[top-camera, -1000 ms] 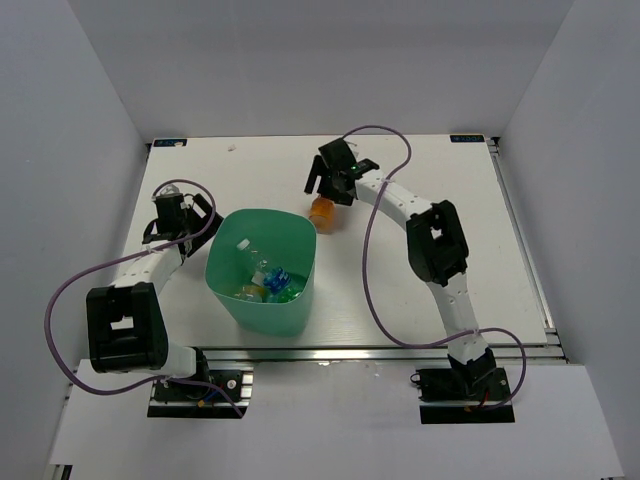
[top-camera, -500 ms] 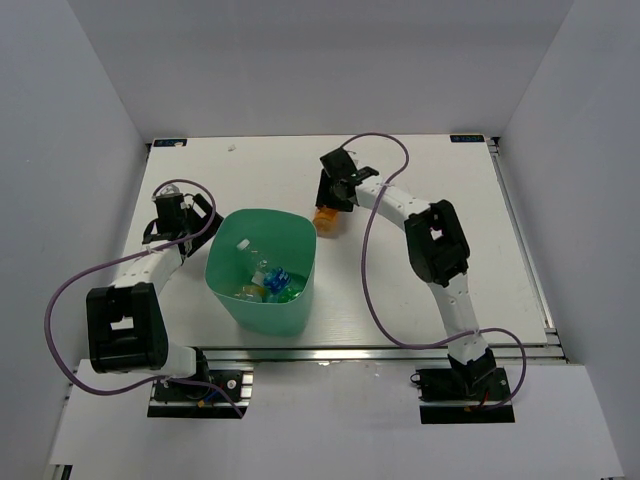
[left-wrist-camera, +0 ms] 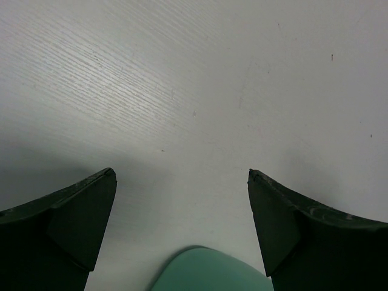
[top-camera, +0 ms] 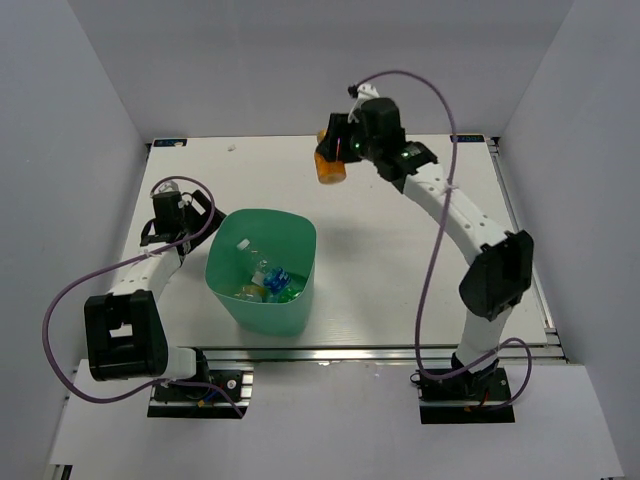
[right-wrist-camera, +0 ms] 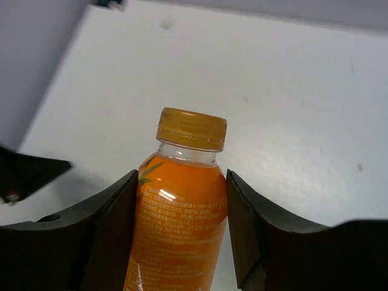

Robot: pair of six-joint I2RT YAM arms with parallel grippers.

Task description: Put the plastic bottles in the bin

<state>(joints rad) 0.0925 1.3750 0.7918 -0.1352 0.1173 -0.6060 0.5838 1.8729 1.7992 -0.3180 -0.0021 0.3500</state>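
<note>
While the white, faintly wood-grained bench (top-camera: 400, 260) sits boxed in by plain pale grey walls (top-camera: 320, 60), the right fingers (right-wrist-camera: 242, 230) press against both sides of the orange bottle (right-wrist-camera: 182, 224), holding it over the bench's far part, well apart from the teal-green bin (top-camera: 225, 285). The left fingers (left-wrist-camera: 79, 224) stand wide apart with nothing between them, over bare bench just beside the bin, in which several other plastic bottles (top-camera: 268, 280) lie.

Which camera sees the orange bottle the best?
The right wrist view: the orange bottle fills it, cap and label clear, clamped in the right gripper. The top view shows it small and far away. The left wrist view misses it.
</note>
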